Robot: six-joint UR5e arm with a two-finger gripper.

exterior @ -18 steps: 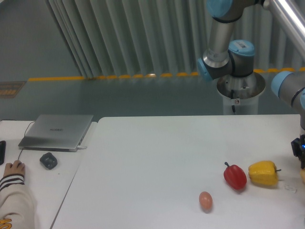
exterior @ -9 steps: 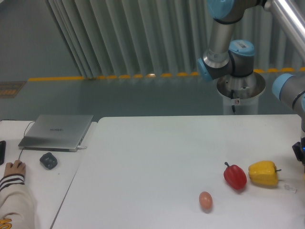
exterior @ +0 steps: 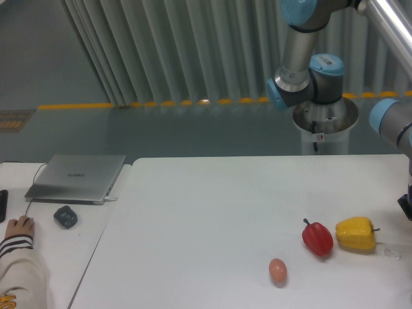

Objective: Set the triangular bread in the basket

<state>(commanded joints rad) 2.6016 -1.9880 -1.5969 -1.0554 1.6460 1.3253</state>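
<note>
In the single fixed view, the white table (exterior: 212,212) carries a red bell pepper (exterior: 318,237), a yellow bell pepper (exterior: 355,234) just beside it, and a small egg (exterior: 277,270) a little apart. The triangular bread and the basket are not visible; they probably lie beyond the right edge, where only a dark corner of the arm's wrist (exterior: 406,207) shows. The gripper itself is out of frame, so I cannot tell how wide it stands or whether it holds anything. The risk, I think, is a lost or crooked grasp nobody can check from here, or the arm brushing the yellow pepper nearby.
</note>
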